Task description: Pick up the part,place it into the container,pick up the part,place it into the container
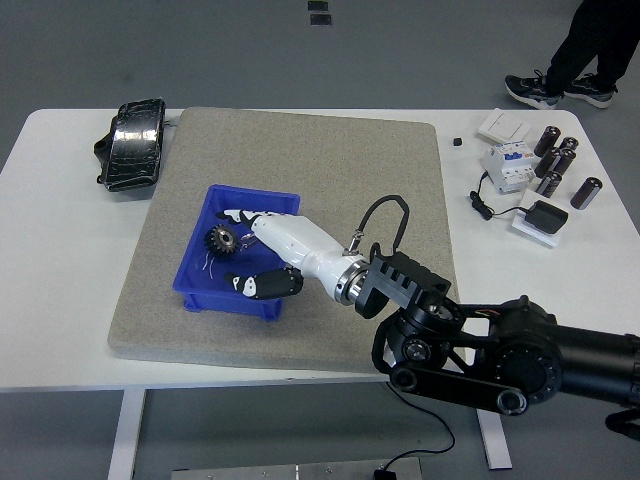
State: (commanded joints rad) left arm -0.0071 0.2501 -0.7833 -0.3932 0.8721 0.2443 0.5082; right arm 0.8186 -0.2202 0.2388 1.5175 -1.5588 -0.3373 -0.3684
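Fingers [240, 216] of our right hand [262, 250] are spread over the blue container [284, 206], and the black gear [220, 239] sits just off their tips, at about 9 o'clock from the palm. The fingers no longer touch the gear, which is now in the container. Our thumb [262, 284] curls along the container's near wall at 6 o'clock. The container lies on the grey mat [330, 150], toward 9 o'clock of its centre. At 2 o'clock on the white table [40, 250] stand black cylinders [560, 160] and a breaker [505, 160]; a black pouch [132, 140] lies at 10 o'clock.
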